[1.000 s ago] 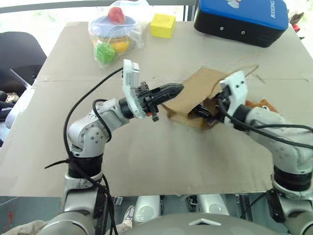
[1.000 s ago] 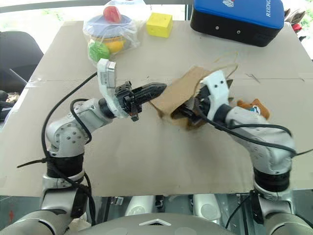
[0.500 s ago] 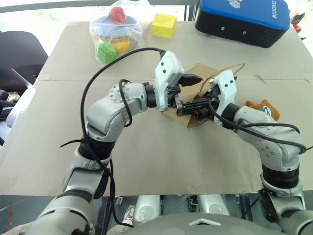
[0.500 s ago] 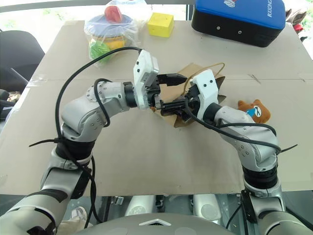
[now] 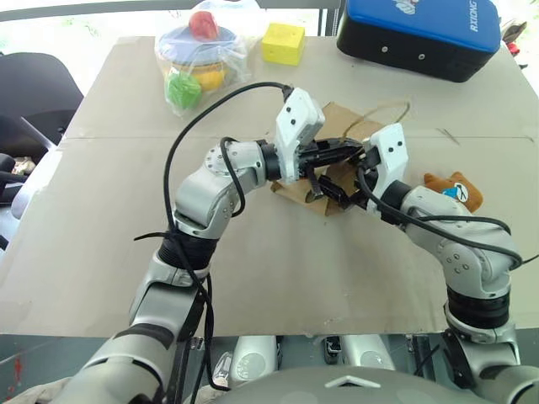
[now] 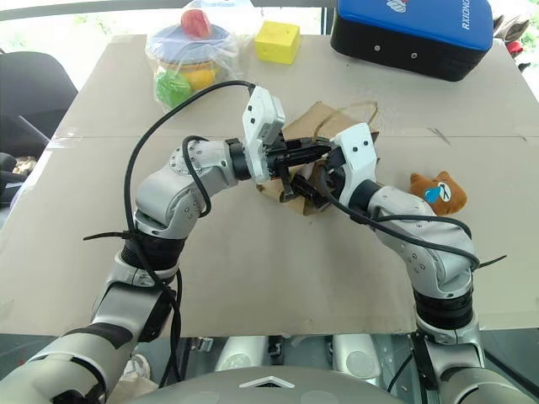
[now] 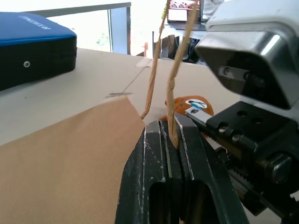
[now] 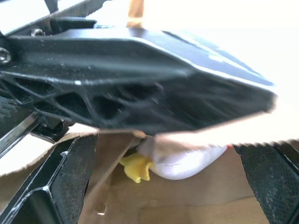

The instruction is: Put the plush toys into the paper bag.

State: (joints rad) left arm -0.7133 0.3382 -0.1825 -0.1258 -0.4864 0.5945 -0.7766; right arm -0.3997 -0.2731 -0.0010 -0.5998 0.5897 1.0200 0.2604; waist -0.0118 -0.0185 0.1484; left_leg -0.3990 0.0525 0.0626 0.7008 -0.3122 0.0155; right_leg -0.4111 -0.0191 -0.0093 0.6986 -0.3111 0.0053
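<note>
Bag (image 5: 337,126) first: your brown paper bag is lying in the middle of the table (image 5: 253,278) with both arms meeting right at its mouth. Your left gripper (image 7: 172,140) has its two fingers pinched tight together on one of the tan cord handles (image 7: 180,70); from the left wrist you can see the cord running straight up out of the closed tips. Your right gripper (image 5: 333,187) is spread wide at the bag's opening, one finger on each side in the right wrist view, and I can't see it holding anything. Between those fingers, inside the bag, sits the white chicken (image 8: 187,161) with a bit of yellow poking out on one side. The left gripper's fingers cross right in front of the right wrist camera.

Your bear head (image 5: 455,189) is out on the table, just beside your right forearm and apart from the bag.

Along the far edge of the table you've got the bagged plastic toys (image 5: 198,55), the yellow cube (image 5: 280,42) and the blue-and-black case (image 5: 421,34), all well away from the bag.
</note>
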